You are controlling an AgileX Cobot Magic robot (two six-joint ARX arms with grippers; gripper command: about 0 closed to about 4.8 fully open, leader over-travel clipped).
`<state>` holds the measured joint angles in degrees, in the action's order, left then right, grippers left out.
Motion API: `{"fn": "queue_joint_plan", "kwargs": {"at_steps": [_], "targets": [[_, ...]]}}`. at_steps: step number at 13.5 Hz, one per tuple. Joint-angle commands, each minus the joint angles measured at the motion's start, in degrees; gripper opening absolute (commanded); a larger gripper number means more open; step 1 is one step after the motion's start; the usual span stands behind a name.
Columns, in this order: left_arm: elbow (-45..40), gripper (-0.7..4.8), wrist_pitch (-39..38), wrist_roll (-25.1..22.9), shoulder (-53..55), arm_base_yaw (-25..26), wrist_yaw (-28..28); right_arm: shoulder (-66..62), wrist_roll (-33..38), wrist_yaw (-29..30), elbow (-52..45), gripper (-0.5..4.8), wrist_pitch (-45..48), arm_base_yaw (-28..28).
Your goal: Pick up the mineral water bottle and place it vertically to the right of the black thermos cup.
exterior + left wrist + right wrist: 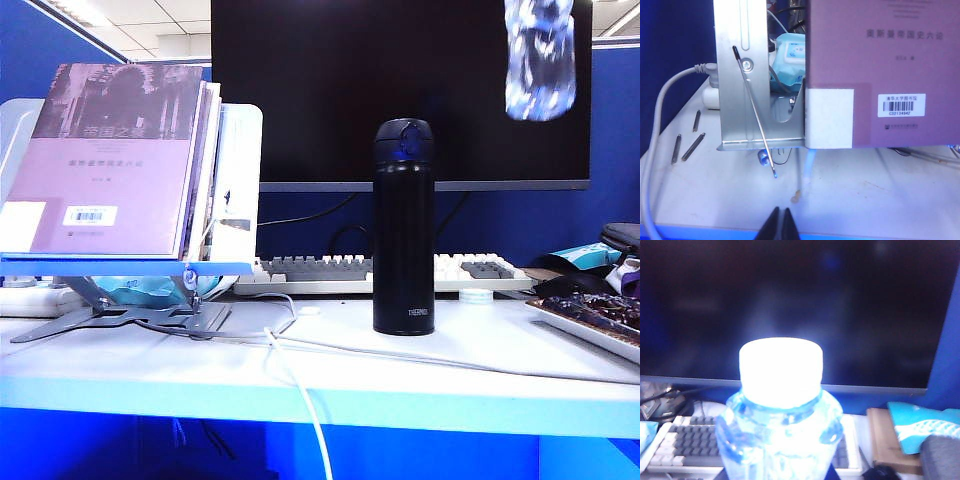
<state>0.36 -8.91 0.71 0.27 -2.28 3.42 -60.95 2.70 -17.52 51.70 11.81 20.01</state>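
The black thermos cup point(404, 228) stands upright in the middle of the white desk point(440, 365). The mineral water bottle point(540, 60) hangs blurred in the air, high in front of the monitor, above and to the right of the cup. In the right wrist view its white cap point(781, 365) and clear ribbed shoulders fill the foreground. My right gripper point(778, 475) is shut on the bottle's body, with only dark fingertips point(833, 475) showing beside it. My left gripper point(781, 226) is shut and empty, low over the desk's front edge before the book stand.
A purple book point(115, 160) leans on a metal stand point(150, 310) at the left. A keyboard point(330, 270) and a dark monitor point(330, 90) are behind the cup. A white cable point(300, 385) crosses the desk front. A tray point(590, 320) and bags crowd the right edge.
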Motion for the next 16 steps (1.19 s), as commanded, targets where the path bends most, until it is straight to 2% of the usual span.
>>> {"fn": "queue_joint_plan", "kwargs": {"at_steps": [1,3,6,10,13,16], "targets": [[0.00,-0.04,-0.70,-0.24,-0.17,0.02,0.28,0.13,2.10,-2.32,-6.08,0.20,9.64,-0.09],[0.00,-0.04,-0.70,-0.24,-0.17,0.00,0.28,-1.86,2.40,-3.23,-10.34,0.20,13.07,-0.09],[0.00,-0.04,-0.70,-0.24,-0.17,0.00,0.28,-6.67,3.02,-3.32,-10.73,0.20,15.30,0.26],[0.00,-0.04,-0.70,-0.24,-0.17,0.00,0.28,-18.91,3.82,-4.37,-10.73,0.21,26.32,1.66],[0.00,-0.04,-0.70,-0.24,-0.17,0.02,0.28,-25.83,-0.42,-6.23,-10.73,0.20,33.92,3.61],[0.02,-0.04,-0.70,-0.24,-0.17,0.00,0.28,-29.24,-1.31,-8.87,-10.73,0.20,37.73,4.09]]}}
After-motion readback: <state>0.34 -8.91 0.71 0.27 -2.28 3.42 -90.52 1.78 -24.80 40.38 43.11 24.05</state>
